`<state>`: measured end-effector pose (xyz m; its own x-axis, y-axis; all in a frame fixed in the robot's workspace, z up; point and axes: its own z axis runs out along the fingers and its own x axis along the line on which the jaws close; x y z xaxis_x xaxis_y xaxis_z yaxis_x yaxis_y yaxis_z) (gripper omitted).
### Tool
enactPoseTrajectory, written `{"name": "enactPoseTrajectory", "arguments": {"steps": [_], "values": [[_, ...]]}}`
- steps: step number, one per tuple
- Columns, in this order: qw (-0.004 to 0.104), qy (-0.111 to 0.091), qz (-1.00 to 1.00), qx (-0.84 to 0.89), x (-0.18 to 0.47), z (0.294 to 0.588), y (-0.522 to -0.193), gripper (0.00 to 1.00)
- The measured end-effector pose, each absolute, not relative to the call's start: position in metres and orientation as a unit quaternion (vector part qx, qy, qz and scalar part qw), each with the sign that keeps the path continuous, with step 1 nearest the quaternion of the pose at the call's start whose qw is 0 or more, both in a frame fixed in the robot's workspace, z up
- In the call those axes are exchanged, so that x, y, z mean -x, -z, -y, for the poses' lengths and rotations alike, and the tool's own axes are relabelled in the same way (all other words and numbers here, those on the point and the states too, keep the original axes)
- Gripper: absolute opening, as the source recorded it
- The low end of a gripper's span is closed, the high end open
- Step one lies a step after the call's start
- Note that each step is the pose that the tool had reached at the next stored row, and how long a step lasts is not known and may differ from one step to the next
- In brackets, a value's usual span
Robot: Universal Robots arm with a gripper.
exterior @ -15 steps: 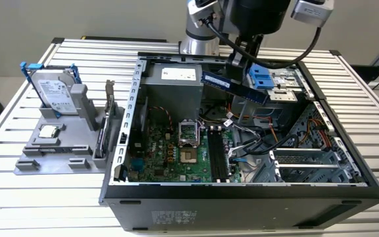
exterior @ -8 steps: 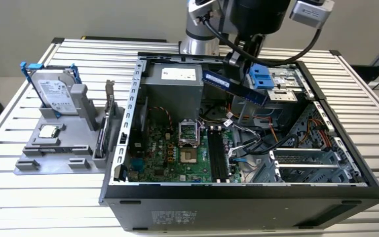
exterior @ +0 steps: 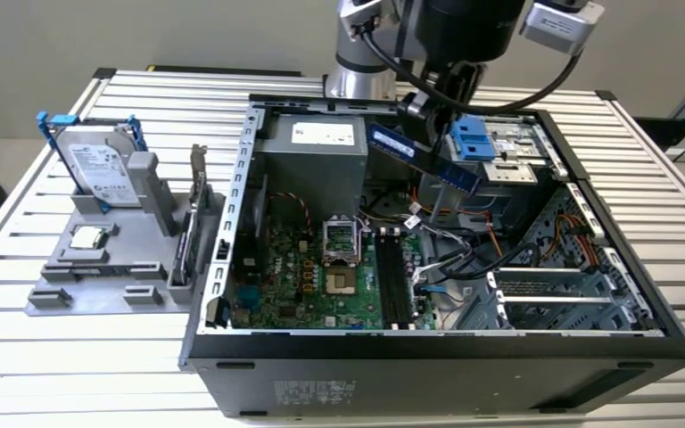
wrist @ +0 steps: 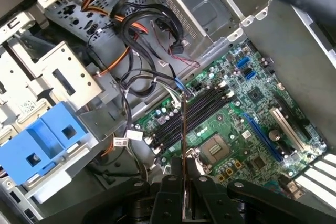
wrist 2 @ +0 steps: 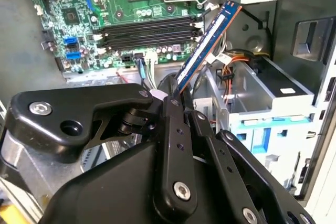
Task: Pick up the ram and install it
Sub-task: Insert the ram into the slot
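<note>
Ram (exterior: 424,159) tilted between jaws above open case (exterior: 438,367)

The claw (wrist 2: 176,98) is matt black, the ram (wrist 2: 207,44) glossy, the case (exterior: 438,374) dull metal.

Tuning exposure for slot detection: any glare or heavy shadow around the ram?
Exterior view: the ram is well lit, the case interior under it shaded. Second wrist view: pale sheen along the ram's edge. First wrist view: the memory slots evenly lit, no glare.
</note>
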<state>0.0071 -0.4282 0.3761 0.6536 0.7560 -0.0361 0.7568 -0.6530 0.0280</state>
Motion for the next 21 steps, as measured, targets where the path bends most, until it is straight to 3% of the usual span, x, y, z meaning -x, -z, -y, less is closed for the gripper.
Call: {"name": "enactPoseTrajectory", "arguments": {"steps": [21], "values": [[0.019, 0.013, -0.307, -0.951, -0.0074, 0.4282, -0.3762, 0.0]]}}
